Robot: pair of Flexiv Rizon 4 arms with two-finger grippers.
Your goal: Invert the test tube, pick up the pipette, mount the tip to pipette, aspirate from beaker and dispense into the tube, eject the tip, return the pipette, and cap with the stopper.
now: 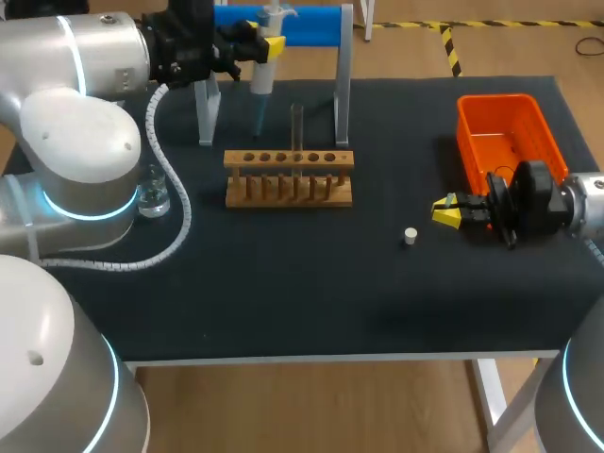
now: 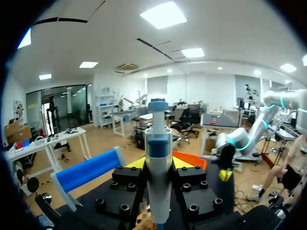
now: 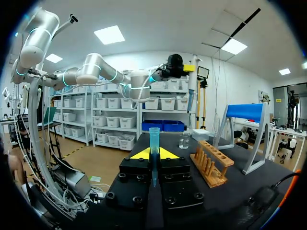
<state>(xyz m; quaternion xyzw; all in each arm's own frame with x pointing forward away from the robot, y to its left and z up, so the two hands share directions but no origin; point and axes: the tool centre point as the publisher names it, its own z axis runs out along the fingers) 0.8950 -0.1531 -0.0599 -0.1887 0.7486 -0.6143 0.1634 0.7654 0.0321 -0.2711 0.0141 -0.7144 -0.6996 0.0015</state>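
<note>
Left gripper (image 2: 158, 165): clamped on pipette (image 1: 265, 71), upright, nozzle down | right gripper (image 3: 154, 160): closed on blue pipette tip (image 3: 154, 141), long axis across fingers, wide mouth up | pipette lies ahead of and above right gripper, well apart

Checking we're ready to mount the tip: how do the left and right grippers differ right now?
The left gripper is shut on the white-and-blue pipette; the right gripper is shut on the small blue tip. The left gripper is at the back by the blue stand, the right gripper nearer the front beside the orange bin. Shared: yellow-tipped jaws, each closed on something.
</note>
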